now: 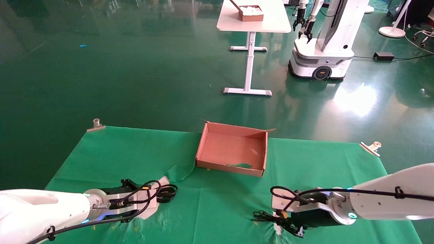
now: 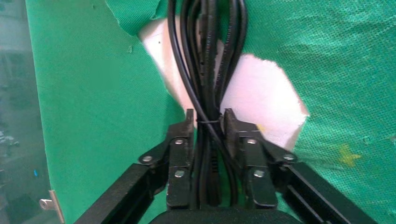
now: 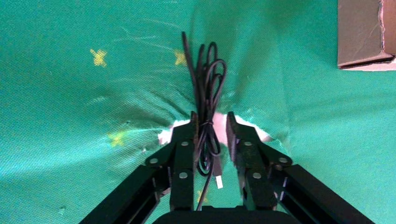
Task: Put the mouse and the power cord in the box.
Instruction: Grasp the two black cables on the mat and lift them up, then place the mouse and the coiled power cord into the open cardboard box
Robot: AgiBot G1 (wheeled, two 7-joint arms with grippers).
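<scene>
The power cord (image 2: 205, 60), thick glossy black loops tied in the middle, lies on the green cloth at the near left. My left gripper (image 2: 208, 114) is closing on the power cord at its tie, pads on both sides; in the head view this gripper (image 1: 160, 194) sits over the cord. The mouse body is hidden; only its thin bundled cable (image 3: 207, 88) and plug show. My right gripper (image 3: 211, 116) straddles that cable open, with a gap beside one finger, at the near right (image 1: 276, 222). The reddish-brown box (image 1: 257, 136) stands empty mid-table.
The green cloth is torn under both grippers, baring white table (image 2: 261, 98). Metal clips (image 1: 96, 124) (image 1: 371, 147) hold the cloth's far corners. Beyond, on the floor, stand a white table (image 1: 271, 23) with a small box (image 1: 251, 13) and another robot (image 1: 322, 44).
</scene>
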